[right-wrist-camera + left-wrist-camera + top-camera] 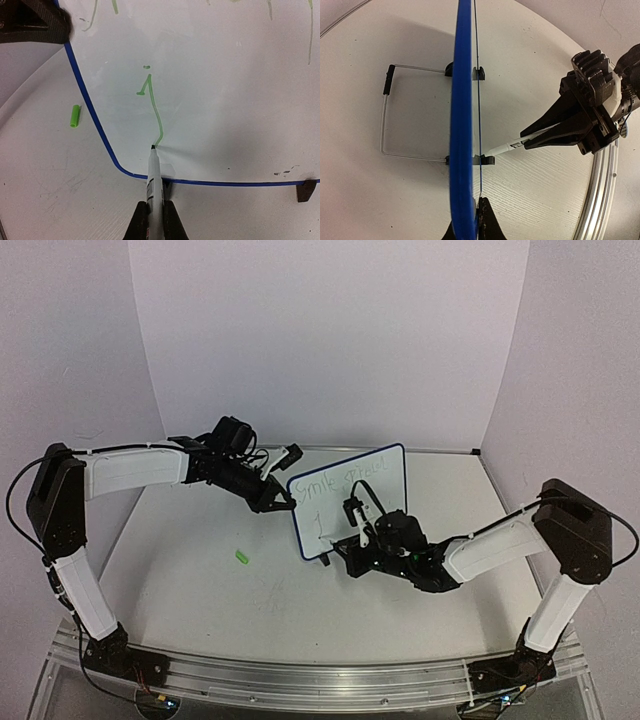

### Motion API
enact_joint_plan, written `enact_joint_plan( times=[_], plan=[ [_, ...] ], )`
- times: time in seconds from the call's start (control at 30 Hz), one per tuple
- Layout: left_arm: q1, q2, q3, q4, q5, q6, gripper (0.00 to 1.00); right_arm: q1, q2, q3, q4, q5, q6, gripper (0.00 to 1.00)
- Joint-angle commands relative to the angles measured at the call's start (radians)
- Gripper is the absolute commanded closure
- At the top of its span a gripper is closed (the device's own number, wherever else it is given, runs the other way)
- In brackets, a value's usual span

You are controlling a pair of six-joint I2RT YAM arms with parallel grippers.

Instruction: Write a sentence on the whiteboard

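The whiteboard (392, 490) stands upright on the table, blue-framed, with the green sentence (345, 478) begun along its top. My left gripper (279, 502) is shut on the board's left edge; in the left wrist view its jaws (474, 215) pinch the blue frame (462, 100) seen edge-on. My right gripper (155, 205) is shut on a white marker (154, 175). The marker's tip touches the board (210, 100) at the foot of a green "j"-like stroke (156, 112) low on the left. In the top view the right gripper (352, 528) sits in front of the board's lower middle.
A green marker cap (241, 557) lies on the table left of the board, also seen as the cap (74, 115) in the right wrist view. A wire stand (385, 125) props the board from behind. Black feet (482, 160) hold its lower edge. White walls enclose the table.
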Motion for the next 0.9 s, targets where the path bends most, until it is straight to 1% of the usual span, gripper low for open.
enact_joint_plan(
  times=[0.0, 0.2, 0.33, 0.5, 0.67, 0.87],
  plan=[
    [-0.005, 0.029, 0.012, -0.068, -0.058, 0.032, 1.0, -0.001, -0.03, 0.013, 0.083, -0.028, 0.018, 1.0],
    [-0.005, 0.029, 0.013, -0.068, -0.058, 0.032, 1.0, 0.0, -0.14, -0.038, 0.121, -0.078, 0.046, 1.0],
    [-0.006, 0.029, 0.013, -0.069, -0.055, 0.033, 1.0, -0.001, -0.215, -0.073, 0.119, -0.075, 0.057, 1.0],
    [-0.007, 0.027, 0.013, -0.068, -0.055, 0.032, 1.0, 0.0, -0.271, -0.096, 0.097, -0.057, 0.061, 1.0],
    [-0.007, 0.026, 0.013, -0.07, -0.054, 0.033, 1.0, -0.008, -0.273, -0.096, 0.08, -0.072, 0.052, 1.0],
    [-0.018, 0.026, 0.012, -0.074, -0.059, 0.035, 1.0, -0.056, -0.234, -0.094, 0.087, -0.165, 0.06, 1.0]
  ],
)
